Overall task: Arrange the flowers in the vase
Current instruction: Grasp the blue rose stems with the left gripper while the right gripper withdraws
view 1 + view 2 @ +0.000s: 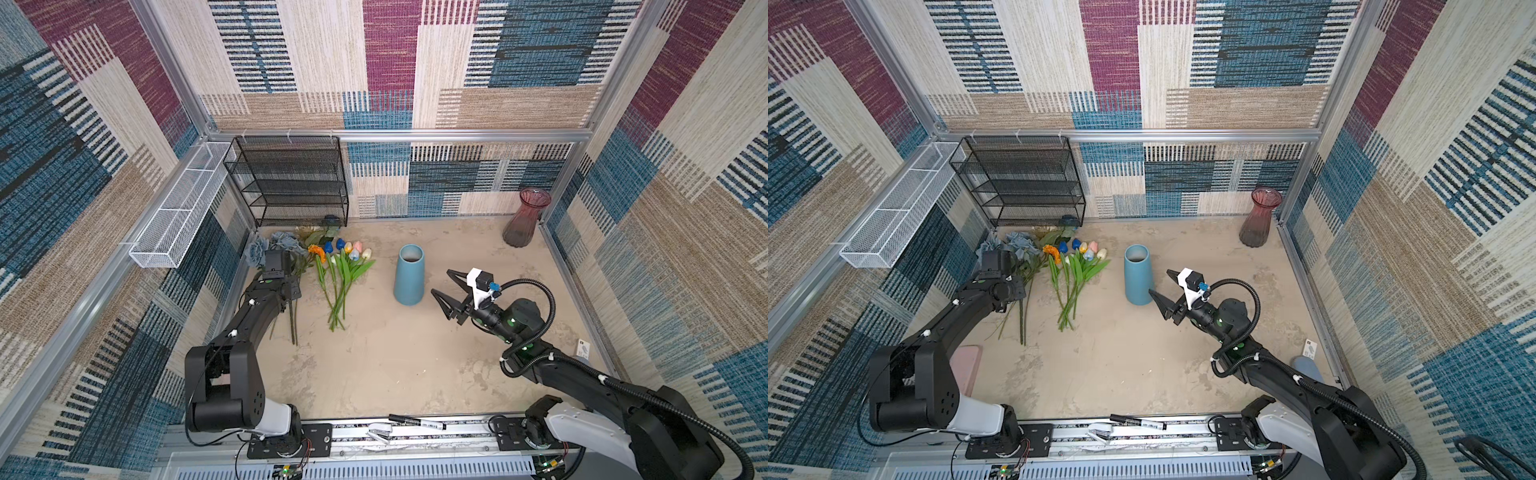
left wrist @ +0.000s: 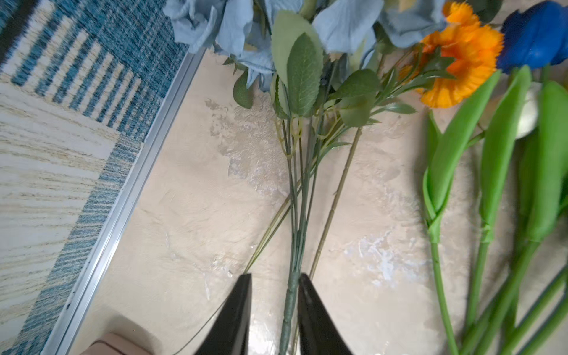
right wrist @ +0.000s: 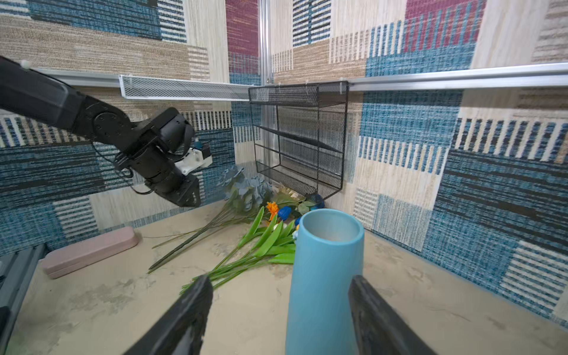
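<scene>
The flowers (image 1: 345, 270) are lying flat by the far-left corner of the worktop (image 1: 395, 365), the left pincer (image 2: 275, 276) hovering above the dusty-blue roses' wrapped stem (image 2: 289, 302), jaws narrowly apart. The blue vase (image 1: 409, 276) is standing upright mid-worktop; the right pincer (image 1: 440, 281) is hovering just beside it, jaws wide apart.
</scene>
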Robot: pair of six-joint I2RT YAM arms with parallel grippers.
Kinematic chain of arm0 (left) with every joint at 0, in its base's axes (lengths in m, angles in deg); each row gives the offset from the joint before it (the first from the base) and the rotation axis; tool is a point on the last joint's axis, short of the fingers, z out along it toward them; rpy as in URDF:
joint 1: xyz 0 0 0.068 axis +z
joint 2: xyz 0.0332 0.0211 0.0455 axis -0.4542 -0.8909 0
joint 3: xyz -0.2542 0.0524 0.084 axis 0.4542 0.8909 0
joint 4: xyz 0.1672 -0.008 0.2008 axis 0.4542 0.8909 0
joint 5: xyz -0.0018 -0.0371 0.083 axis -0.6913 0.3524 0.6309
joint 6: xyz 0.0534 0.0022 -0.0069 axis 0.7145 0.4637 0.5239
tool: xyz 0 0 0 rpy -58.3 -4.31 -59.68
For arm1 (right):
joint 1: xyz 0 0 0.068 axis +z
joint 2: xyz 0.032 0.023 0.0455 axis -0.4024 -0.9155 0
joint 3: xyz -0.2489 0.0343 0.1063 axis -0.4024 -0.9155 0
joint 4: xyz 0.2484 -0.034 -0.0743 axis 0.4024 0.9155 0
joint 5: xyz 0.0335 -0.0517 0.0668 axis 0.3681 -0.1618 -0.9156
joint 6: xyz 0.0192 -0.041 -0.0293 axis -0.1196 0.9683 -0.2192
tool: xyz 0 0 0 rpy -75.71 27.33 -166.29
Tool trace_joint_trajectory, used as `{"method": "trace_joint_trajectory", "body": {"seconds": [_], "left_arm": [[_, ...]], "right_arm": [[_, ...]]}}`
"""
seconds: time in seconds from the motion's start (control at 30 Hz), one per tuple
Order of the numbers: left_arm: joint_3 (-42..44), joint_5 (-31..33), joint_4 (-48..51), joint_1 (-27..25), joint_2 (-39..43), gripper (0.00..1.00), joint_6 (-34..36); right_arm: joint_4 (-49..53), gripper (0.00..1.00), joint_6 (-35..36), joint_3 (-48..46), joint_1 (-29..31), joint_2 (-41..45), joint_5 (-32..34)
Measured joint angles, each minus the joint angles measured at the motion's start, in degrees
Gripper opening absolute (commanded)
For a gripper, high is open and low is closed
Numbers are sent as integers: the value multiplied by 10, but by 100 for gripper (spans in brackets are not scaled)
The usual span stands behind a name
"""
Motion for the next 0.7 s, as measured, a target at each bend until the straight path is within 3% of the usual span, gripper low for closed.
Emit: {"method": "trace_joint_trajectory", "body": {"seconds": [0.43, 0.7], "left_arm": [[-99, -54, 43, 18, -141, 32, 43], [-136, -69, 71, 18, -198, 25, 59]], "right_arm": [[-103, 74, 9, -59, 10, -20, 8], [-131, 74, 8, -68, 10, -36, 12]]}}
